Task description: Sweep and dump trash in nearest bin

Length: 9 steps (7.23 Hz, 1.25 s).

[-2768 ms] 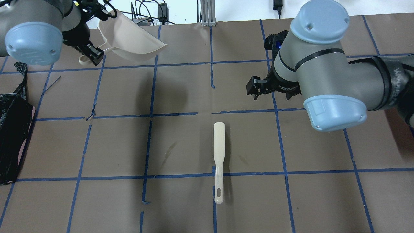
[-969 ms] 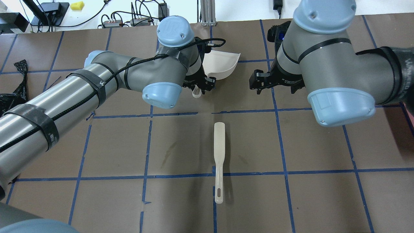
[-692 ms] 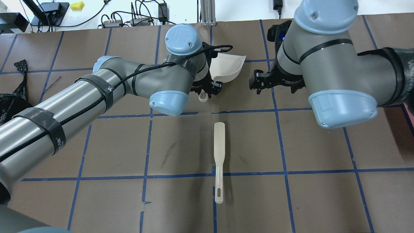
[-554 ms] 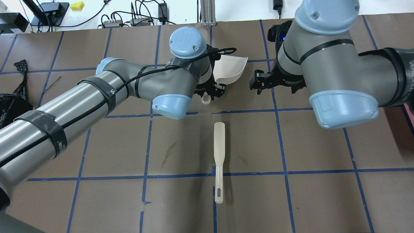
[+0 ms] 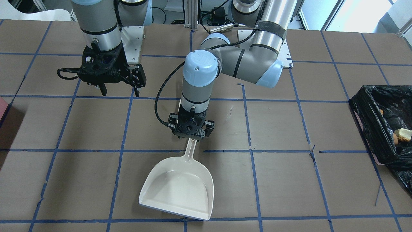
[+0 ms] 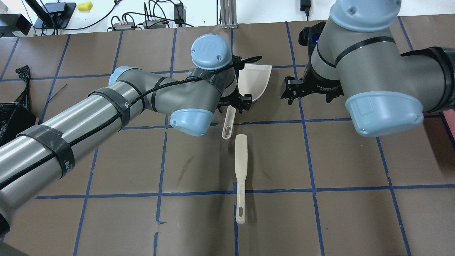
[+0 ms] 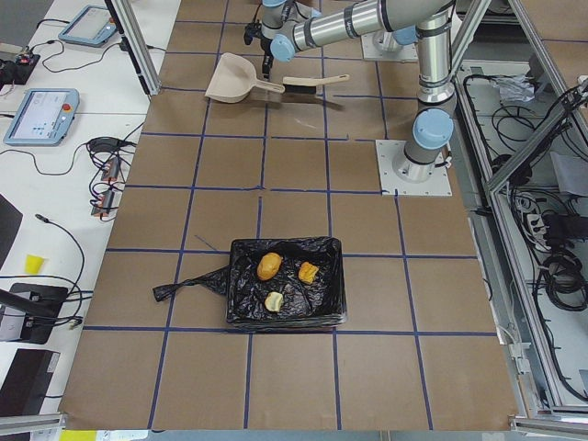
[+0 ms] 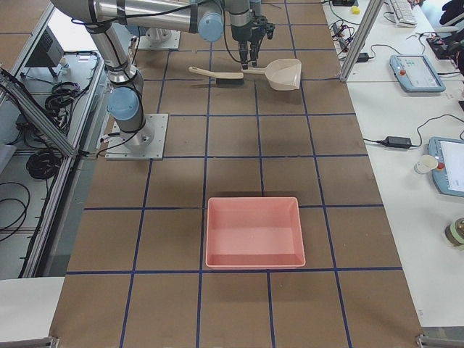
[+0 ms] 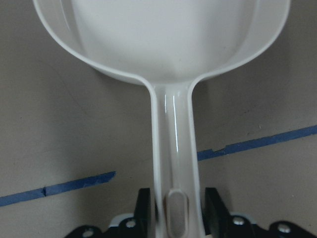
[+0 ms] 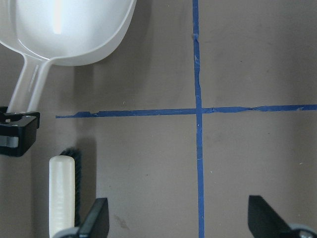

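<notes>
Two arms reach over the table (image 5: 289, 129) in your front-facing view. The left gripper (image 5: 192, 138) has its fingers opening around the handle of the dustpan (image 5: 178, 190), which lies flat with its mouth toward your edge. The right gripper (image 5: 120, 92) hangs apart, fingers spread on nothing.

From overhead, the brush (image 6: 241, 167) lies lengthwise just behind the dustpan's handle tip, nearer the robot's edge.

Your left-end view puts the bin (image 7: 285, 244) at the table's end on the robot's left, well apart from the dustpan, with three scraps (image 7: 268, 266) inside.

The right-end view shows a pink tray (image 8: 254, 201) toward the opposite end.

Left wrist: both fingers stand open astride the handle.

Right wrist: the brush head sits just beside one spread finger.
</notes>
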### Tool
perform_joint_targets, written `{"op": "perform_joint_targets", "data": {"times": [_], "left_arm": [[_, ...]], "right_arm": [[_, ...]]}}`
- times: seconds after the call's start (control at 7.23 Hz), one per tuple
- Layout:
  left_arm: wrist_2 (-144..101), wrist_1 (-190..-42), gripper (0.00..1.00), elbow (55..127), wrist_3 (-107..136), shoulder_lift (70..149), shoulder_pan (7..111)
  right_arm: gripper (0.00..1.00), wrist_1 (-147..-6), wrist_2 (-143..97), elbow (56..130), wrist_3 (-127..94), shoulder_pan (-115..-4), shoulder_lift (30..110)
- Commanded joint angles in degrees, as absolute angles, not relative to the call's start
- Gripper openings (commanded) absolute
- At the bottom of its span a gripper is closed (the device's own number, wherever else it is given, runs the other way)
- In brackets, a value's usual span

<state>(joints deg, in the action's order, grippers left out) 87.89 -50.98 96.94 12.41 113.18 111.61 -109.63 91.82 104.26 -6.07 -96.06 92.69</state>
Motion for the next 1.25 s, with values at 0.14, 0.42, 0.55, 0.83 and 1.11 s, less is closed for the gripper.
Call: {"op": "perform_joint_targets", "data": {"times": [0.14, 0.42, 0.55, 0.83, 1.11], "left_arm": [[87.5, -53.7, 1.0, 95.9, 11.7, 110.5, 105.6], [87.7, -61.0, 1.0, 95.4, 6.2, 105.8, 100.1], [87.7, -65.0, 1.0, 95.4, 2.5, 103.3, 96.7], [89.6, -74.1, 1.0, 93.8, -0.2, 97.9, 92.7], [90.9, -86.4, 1.0, 85.8, -0.2, 95.7, 92.0]], "right_arm": [[1.0, -106.9, 91.1, 102.6, -3.8, -93.3, 92.8], [1.0, -101.9, 90.9, 97.3, -3.8, -92.6, 92.1], [1.0, -100.7, 90.9, 95.5, -3.8, -92.3, 90.9], [1.0, -100.6, 90.9, 94.9, -3.8, -92.1, 90.6], [1.0, -100.7, 90.4, 95.0, -3.8, -92.1, 90.5]]}}
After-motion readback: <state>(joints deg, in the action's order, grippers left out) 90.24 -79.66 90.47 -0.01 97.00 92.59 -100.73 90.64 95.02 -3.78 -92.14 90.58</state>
